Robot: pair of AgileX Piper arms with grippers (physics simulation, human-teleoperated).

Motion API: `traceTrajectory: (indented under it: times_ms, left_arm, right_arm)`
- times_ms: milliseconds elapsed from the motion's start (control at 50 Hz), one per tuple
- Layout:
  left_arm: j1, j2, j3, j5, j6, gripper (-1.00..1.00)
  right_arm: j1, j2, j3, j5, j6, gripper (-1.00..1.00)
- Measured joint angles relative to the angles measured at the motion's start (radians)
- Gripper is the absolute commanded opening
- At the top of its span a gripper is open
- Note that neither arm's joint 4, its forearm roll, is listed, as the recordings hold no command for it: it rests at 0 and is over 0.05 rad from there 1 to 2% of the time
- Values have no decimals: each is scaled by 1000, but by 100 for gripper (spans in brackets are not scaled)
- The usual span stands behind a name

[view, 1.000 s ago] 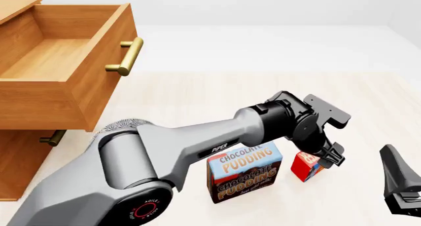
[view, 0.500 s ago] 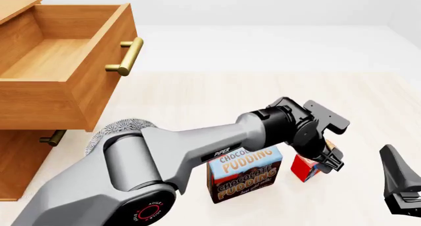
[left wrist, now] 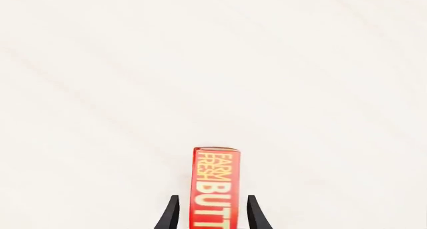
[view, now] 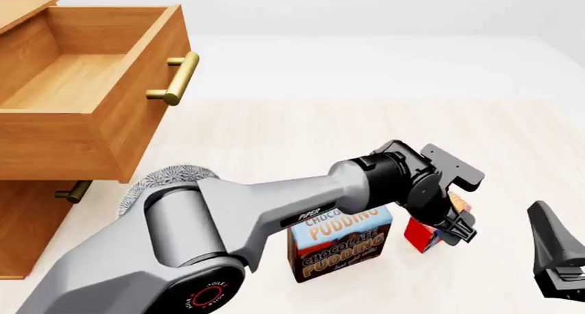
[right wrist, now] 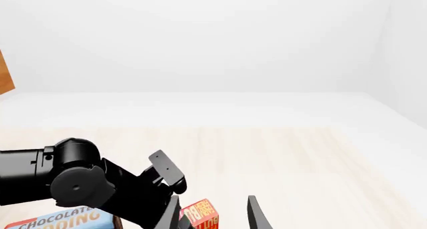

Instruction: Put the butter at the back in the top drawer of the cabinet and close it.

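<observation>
We judge the task to be at its early stage; the top drawer (view: 87, 88) of the cabinet (view: 27, 218) already stands pulled out with nothing visible on the part of its floor we can see, so the opening looks done, while picking up the butter (view: 426, 233), carrying it to the drawer, setting it inside and pushing the drawer shut all remain; the butter stands on the table (view: 302, 136), just to the right of the pudding box (view: 340, 244) and well apart from the cabinet; our left gripper (view: 454, 226) reaches across over the pudding box and tips down onto the butter; in the left wrist view the fingers (left wrist: 171, 216) sit one on each side of the red box (left wrist: 215, 189), a thin gap showing on either side, so we read them as parted around it and not yet pressing; our right gripper (right wrist: 212, 214) hangs at the right edge of the table, its fingers spread and holding nothing, pointed toward the same spot.
</observation>
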Motion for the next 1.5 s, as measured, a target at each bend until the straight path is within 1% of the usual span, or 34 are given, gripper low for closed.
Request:
traceTrajectory:
  times_ms: [560, 580, 1040, 1220, 1360, 1500]
  left_arm:
    - [-9, 6, 28, -19, -12, 100]
    - [-9, 7, 29, -20, -12, -100]
    - [-6, -4, 50, -32, -25, -100]
    - [-4, -22, 88, -60, -22, -100]
    - [2, -29, 57, -51, -11, -100]
    - [-2, -67, 79, -72, -4, -100]
  right_arm:
    - [0, 0, 0, 0, 0, 100]
    - [0, 0, 0, 0, 0, 100]
    - [0, 0, 0, 0, 0, 100]
    - [0, 0, 0, 0, 0, 100]
    - [0, 0, 0, 0, 0, 100]
    - [0, 0, 0, 0, 0, 100]
